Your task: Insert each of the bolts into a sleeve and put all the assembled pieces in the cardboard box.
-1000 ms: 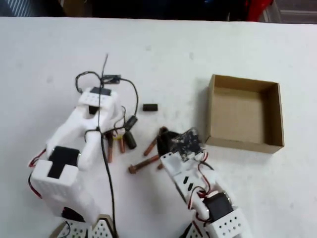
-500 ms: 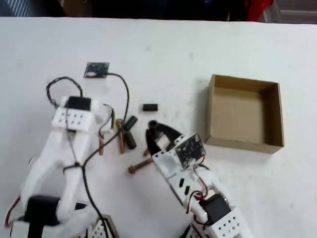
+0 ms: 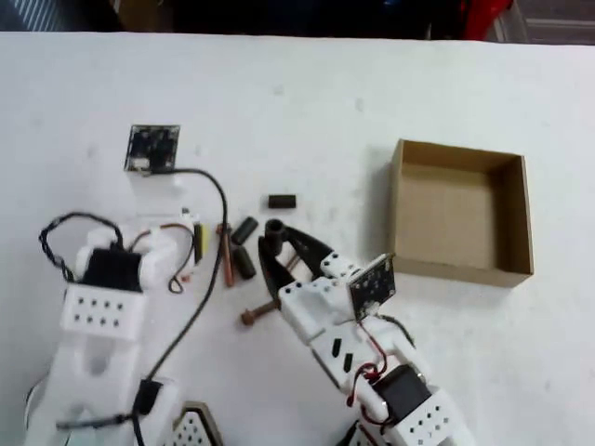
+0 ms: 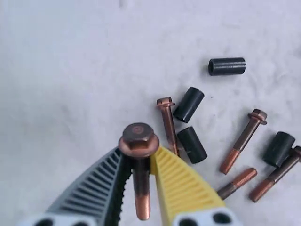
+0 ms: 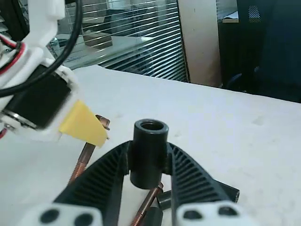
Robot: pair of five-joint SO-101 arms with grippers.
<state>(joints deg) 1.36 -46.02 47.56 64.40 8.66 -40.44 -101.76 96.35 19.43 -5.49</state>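
Note:
My left gripper [image 4: 137,155] is shut on a copper bolt [image 4: 139,179], whose hex head sticks out past the grey and yellow fingers. In the high view this gripper [image 3: 197,243] sits left of the loose parts. Between the black fingers of my right gripper [image 5: 148,162] a black sleeve [image 5: 148,150] stands upright with its bore open upward. The high view places that sleeve [image 3: 274,229] and the right gripper [image 3: 276,240] just right of the pile. The cardboard box [image 3: 456,269] stands at the right with nothing in it.
Loose black sleeves [image 4: 227,66] [image 4: 188,104] [image 4: 192,144] and copper bolts [image 4: 167,123] [image 4: 242,140] lie on the white table between the arms. Another bolt [image 3: 265,311] lies by the right arm. A cable [image 3: 200,288] trails from the left arm.
The left arm has drawn back toward the near edge with the bolt. The right gripper has shifted left with the sleeve, closer to the left gripper.

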